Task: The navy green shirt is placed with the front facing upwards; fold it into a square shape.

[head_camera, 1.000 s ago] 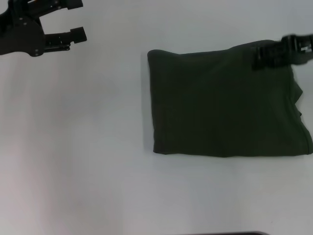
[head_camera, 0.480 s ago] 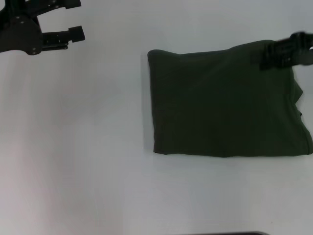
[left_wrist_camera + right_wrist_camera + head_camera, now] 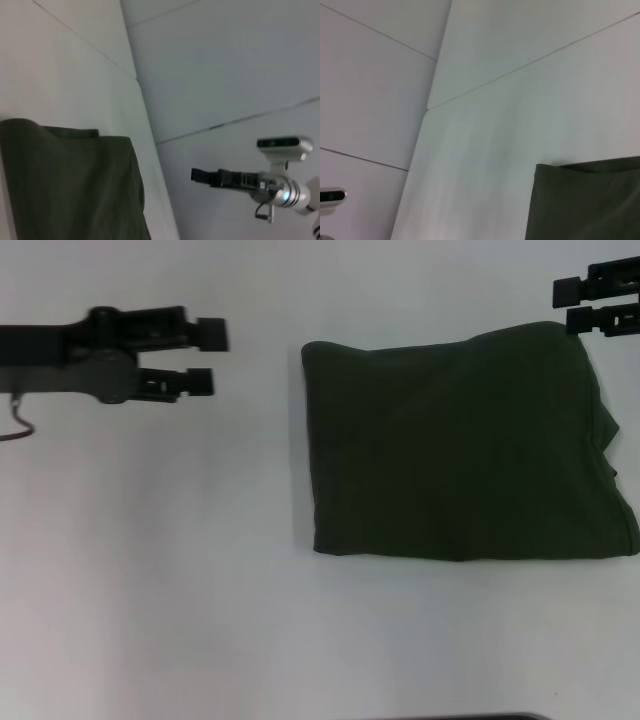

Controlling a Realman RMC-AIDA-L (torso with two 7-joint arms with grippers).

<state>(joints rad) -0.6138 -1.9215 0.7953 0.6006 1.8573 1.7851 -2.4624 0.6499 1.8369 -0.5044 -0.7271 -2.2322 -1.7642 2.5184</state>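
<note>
The navy green shirt (image 3: 460,450) lies folded into a plain dark rectangle on the white table, right of centre in the head view. It also shows in the left wrist view (image 3: 70,185) and the right wrist view (image 3: 585,200). My left gripper (image 3: 207,358) hovers open to the left of the shirt, level with its far edge, a clear gap of table between them. My right gripper (image 3: 570,303) is open just beyond the shirt's far right corner, holding nothing. The left wrist view shows that right gripper (image 3: 200,176) farther off.
The white table (image 3: 150,570) spreads wide to the left and in front of the shirt. A dark edge (image 3: 460,717) shows at the near rim of the head view. Pale wall panels (image 3: 380,75) stand behind the table.
My left gripper has swung right toward the shirt and turned to point at it. My right gripper has left the shirt's far right corner and moved up and away.
</note>
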